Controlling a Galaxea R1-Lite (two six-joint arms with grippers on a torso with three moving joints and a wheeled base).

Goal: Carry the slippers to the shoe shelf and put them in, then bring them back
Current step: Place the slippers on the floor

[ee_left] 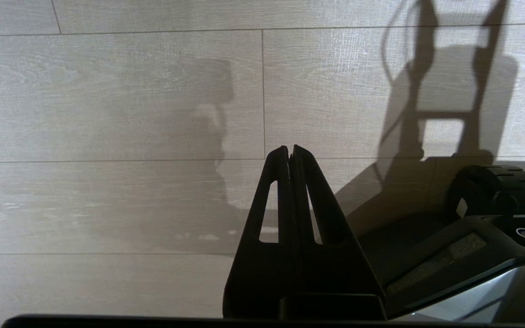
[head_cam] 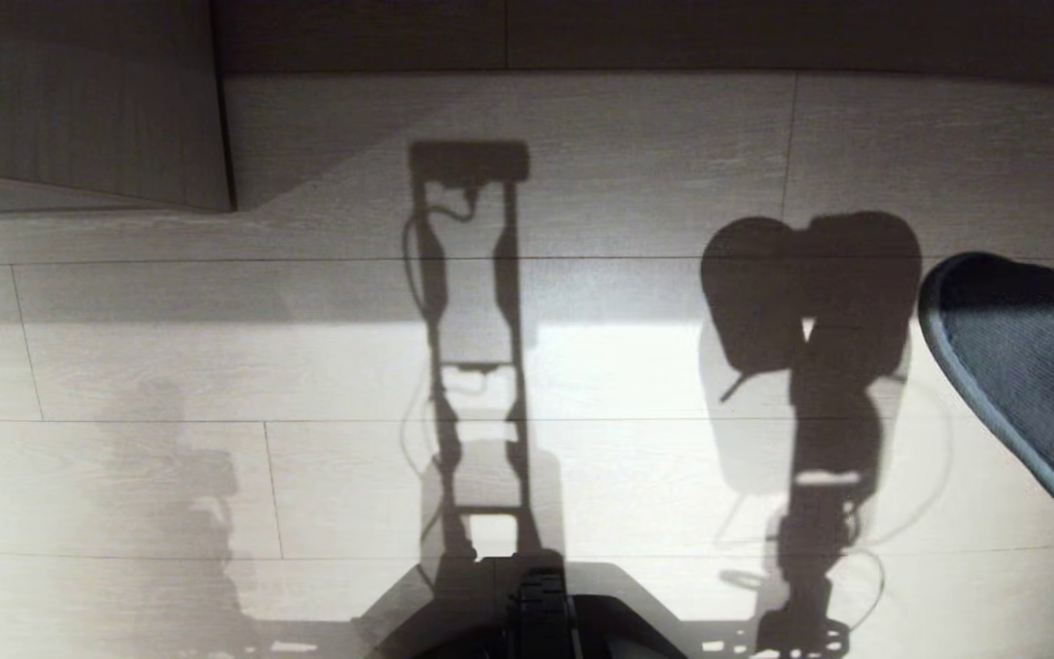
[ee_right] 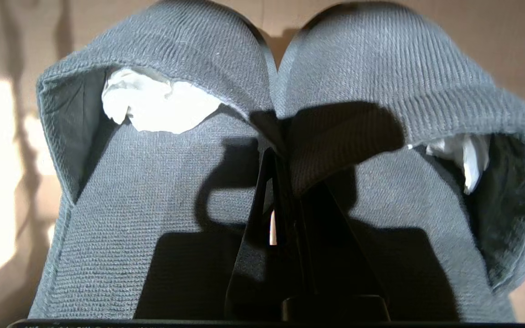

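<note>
The slippers [ee_right: 153,191] are dark grey knit fabric, side by side with toes pointing away, white paper stuffing [ee_right: 153,100] inside each toe. My right gripper [ee_right: 275,155] is shut on their adjoining inner edges, pinching both together above the floor. In the head view only part of one slipper [head_cam: 1030,366] shows, at the right edge, hanging in the air; the right gripper itself is out of that view. My left gripper [ee_left: 290,148] is shut on nothing and hangs over bare floor beside the base. The shoe shelf is out of view.
Pale wood-plank floor [head_cam: 216,366] stretches ahead, crossed by my own shadows. A grey-beige wooden furniture panel [head_cam: 79,101] with a dark edge stands at the far left, with a dark skirting along the back. My base and wheel [ee_left: 495,191] sit near the left gripper.
</note>
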